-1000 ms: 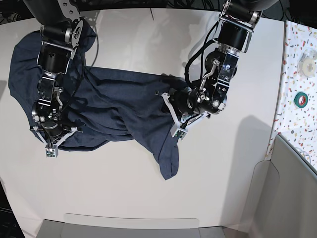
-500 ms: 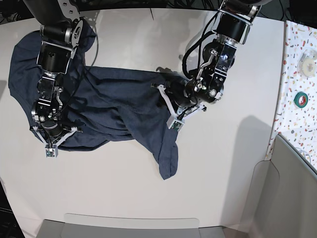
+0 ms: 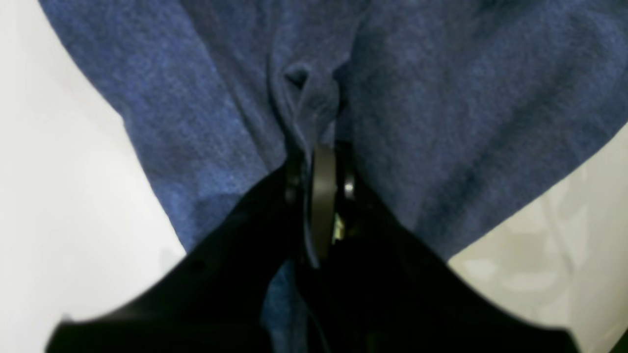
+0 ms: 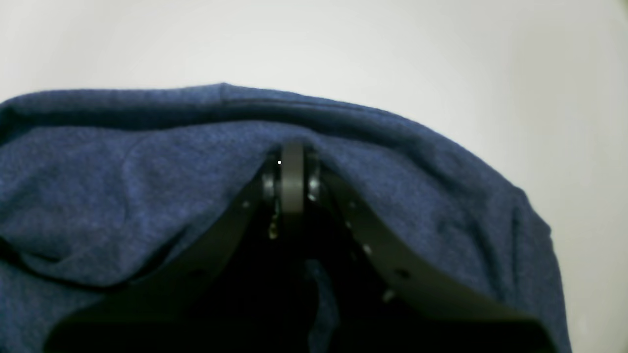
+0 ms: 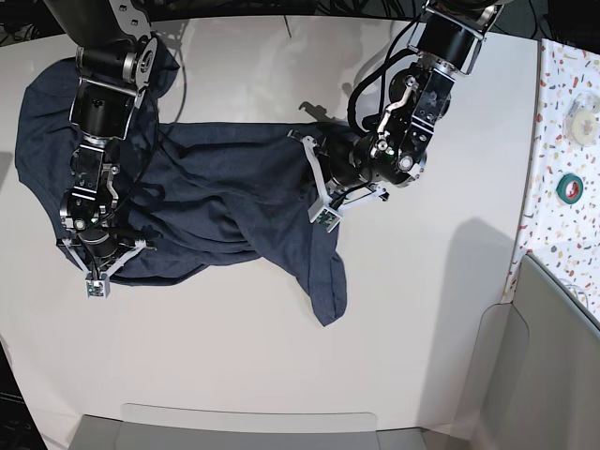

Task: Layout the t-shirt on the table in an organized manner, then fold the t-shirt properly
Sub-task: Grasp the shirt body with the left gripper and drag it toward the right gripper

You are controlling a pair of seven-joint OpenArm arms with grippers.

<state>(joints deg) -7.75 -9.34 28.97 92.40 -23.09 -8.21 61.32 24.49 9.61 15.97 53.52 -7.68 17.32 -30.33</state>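
The dark navy t-shirt [image 5: 216,192] lies crumpled across the left and middle of the white table [image 5: 422,309], one flap trailing toward the front [image 5: 326,291]. My left gripper [image 5: 330,186] stands over the shirt's right edge. In the left wrist view, the left gripper [image 3: 320,153] is shut on a pinched ridge of t-shirt cloth [image 3: 304,98]. My right gripper [image 5: 97,255] sits at the shirt's front left hem. The right wrist view shows the right gripper [image 4: 292,151] shut on the t-shirt [image 4: 147,186], just behind the hem. No lettering shows.
A speckled strip [image 5: 561,103] runs along the right edge, carrying a green tape roll [image 5: 569,187] and a white roll [image 5: 583,117]. A grey bin [image 5: 553,366] sits at the front right. A grey ledge [image 5: 244,422] lines the front edge.
My left gripper moved up and left over the shirt's right edge and closed on the cloth. The trailing flap shifted slightly right. The right arm stayed where it was.
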